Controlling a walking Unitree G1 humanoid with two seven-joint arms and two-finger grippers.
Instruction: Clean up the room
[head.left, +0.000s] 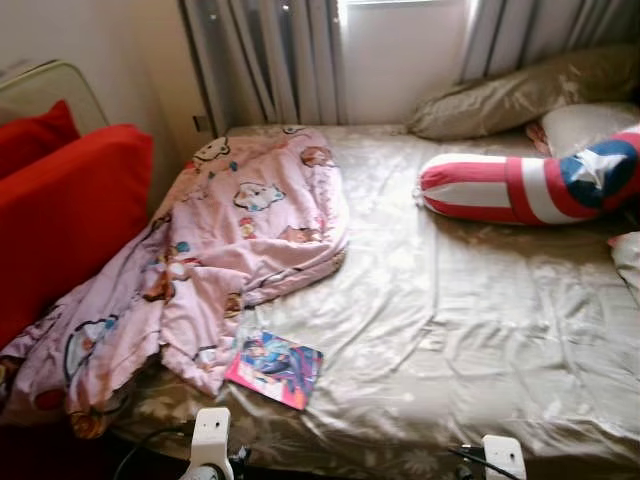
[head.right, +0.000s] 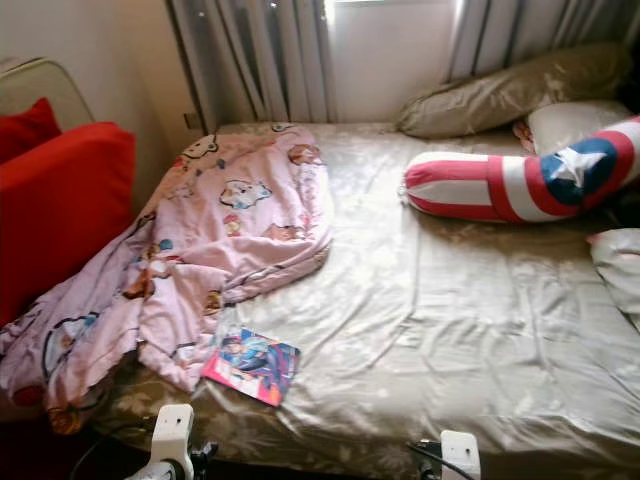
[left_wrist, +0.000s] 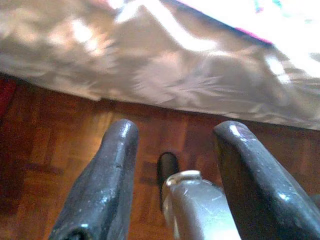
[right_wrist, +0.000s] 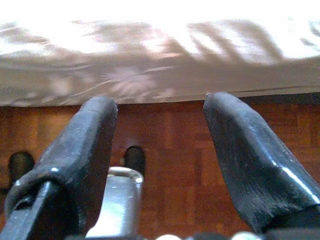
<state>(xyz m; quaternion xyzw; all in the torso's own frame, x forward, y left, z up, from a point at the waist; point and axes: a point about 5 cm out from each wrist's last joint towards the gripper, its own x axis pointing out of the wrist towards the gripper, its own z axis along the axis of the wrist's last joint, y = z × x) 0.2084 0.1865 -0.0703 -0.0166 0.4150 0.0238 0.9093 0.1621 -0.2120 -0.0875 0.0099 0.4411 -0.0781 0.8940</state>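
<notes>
Both grippers hang low at the foot of the bed (head.left: 480, 340), over the wooden floor (left_wrist: 60, 150). Note that the left gripper (left_wrist: 175, 150) has its fingers spread apart and holds nothing; the right gripper (right_wrist: 160, 130) is likewise spread and empty. Neither touches the bedding.

Judge the task as barely begun. You see nothing gripped and nothing visibly put in order.

Check the items left to handle:
- Book (head.left: 274, 368): lies flat on the sheet near the bed's front edge, on your left, touching the hem of the blanket. It is the closest item to the left gripper.
- Blanket (head.left: 230, 250): pink, crumpled, bunched along the left side of the bed, with one end trailing off the corner beside the red sofa (head.left: 70, 210).
- Striped cushion (head.left: 530, 185): lies askew across the right side, near the pillows (head.left: 520, 100) at the head.

Expect the book to come first, then the blanket to be straightened or folded, then the cushion to be set by the pillows.
</notes>
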